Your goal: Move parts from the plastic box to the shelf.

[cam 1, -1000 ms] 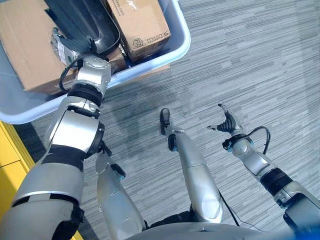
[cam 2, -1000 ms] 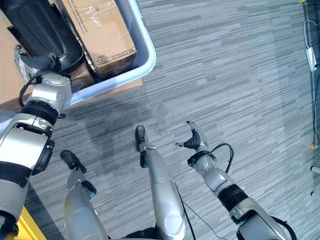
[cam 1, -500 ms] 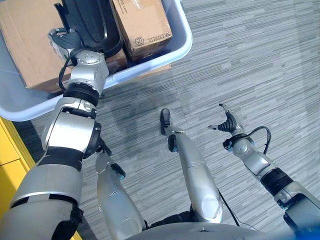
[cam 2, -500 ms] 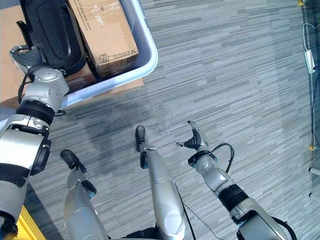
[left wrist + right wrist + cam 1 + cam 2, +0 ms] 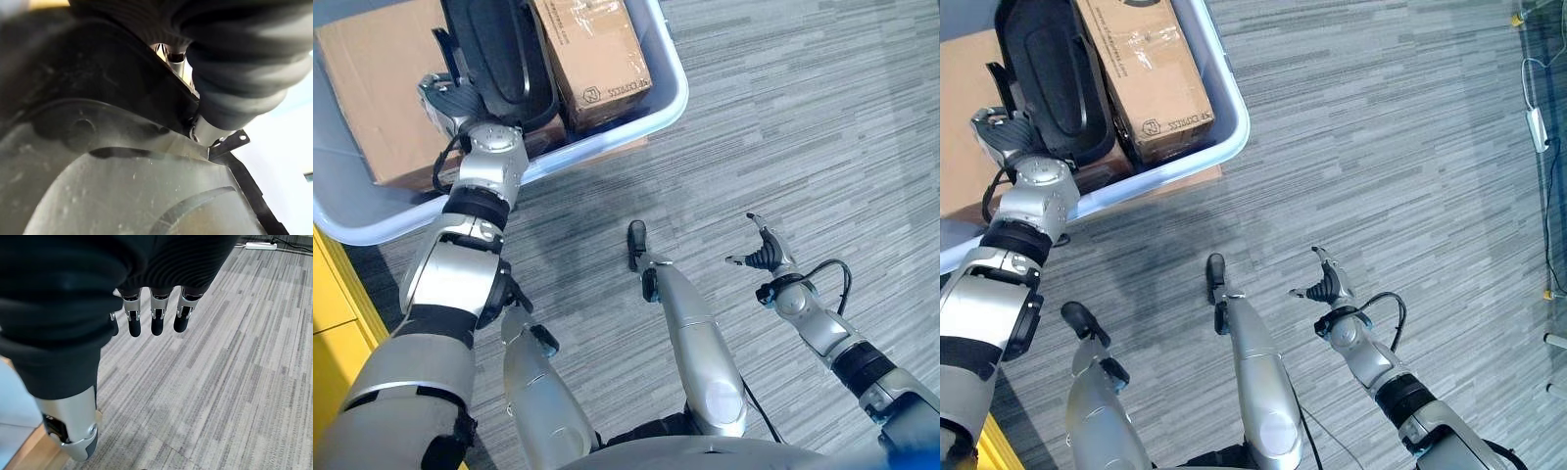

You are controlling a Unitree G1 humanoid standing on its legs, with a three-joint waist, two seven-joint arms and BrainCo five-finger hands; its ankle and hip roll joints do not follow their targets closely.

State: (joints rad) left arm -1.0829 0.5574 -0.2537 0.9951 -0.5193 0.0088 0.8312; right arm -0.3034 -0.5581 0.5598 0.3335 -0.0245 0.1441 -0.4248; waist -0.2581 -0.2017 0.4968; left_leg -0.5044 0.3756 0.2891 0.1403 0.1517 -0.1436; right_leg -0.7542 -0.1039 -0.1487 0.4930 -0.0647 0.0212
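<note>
The fingers of the left hand [image 5: 450, 98] lie against the black moulded part [image 5: 494, 49] at the upper left of the left eye view; the left wrist view shows that dark part pressed close against the hand's ribbed cover, and the fingers have just closed on it; the hand sits over the near edge of the part, inside the plastic box [image 5: 671, 93]. The fingers of the right hand [image 5: 1327, 284] are straight and relaxed, holding nothing, as the right wrist view shows them hanging in a row above the grey striped floor [image 5: 234, 357]; in the eye views this hand hovers at the lower right of the frame, well apart from the box.

Outward from the left hand, the black part stands in the box between a large cardboard box [image 5: 372, 88] at the far upper left and a smaller taped cardboard box [image 5: 597, 54] just beside it toward the upper centre; the pale blue box wall curves round them all, and a strip of yellow furniture [image 5: 333, 304] shows along the left edge.

Judged from this, the task has got as far as the grasp: the parts seen all lie in the box, nothing is lifted clear, and no shelf bearing parts is visible; lifting out and carrying to the shelf both appear to remain.
</note>
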